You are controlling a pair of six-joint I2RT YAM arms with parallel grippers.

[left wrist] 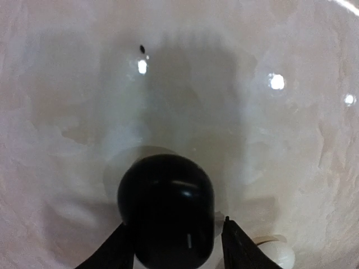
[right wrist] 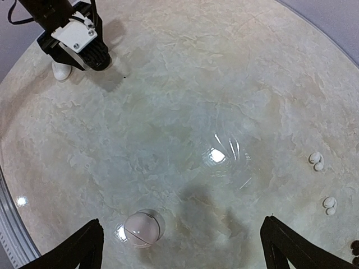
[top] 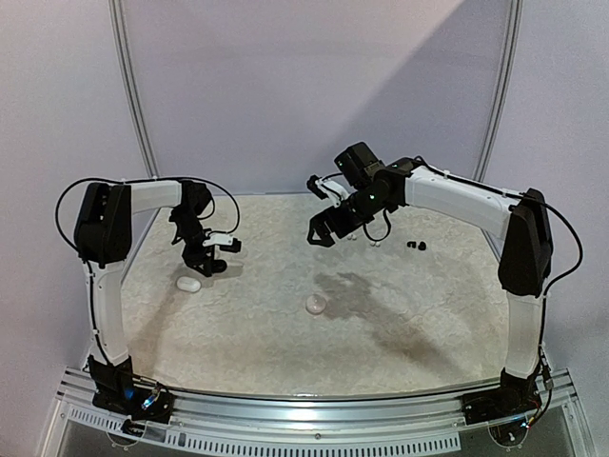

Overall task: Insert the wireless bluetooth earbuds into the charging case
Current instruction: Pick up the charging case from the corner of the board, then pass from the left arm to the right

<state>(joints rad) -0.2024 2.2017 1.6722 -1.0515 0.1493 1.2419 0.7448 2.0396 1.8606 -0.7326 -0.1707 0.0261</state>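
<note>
A black charging case (left wrist: 166, 207) lies on the table between the fingers of my left gripper (left wrist: 174, 223). The jaws straddle it; a thin gap shows between the right finger (left wrist: 238, 246) and the case. In the top view the left gripper (top: 211, 262) is low at the table's left, and the case under it is hard to make out. My right gripper (top: 319, 209) hangs wide open and empty, high over the table's middle. White earbuds (right wrist: 316, 161) and another white pair (right wrist: 329, 205) lie to its right. Black earbuds (top: 416, 246) lie further right.
A white case (top: 187, 283) lies just beside the left gripper, also seen as the white case (left wrist: 277, 253). A pinkish translucent case (right wrist: 144, 228) sits shut near the table's middle, the same pinkish case (top: 314, 304). The marbled rectangular table (top: 285, 362) ends in straight edges.
</note>
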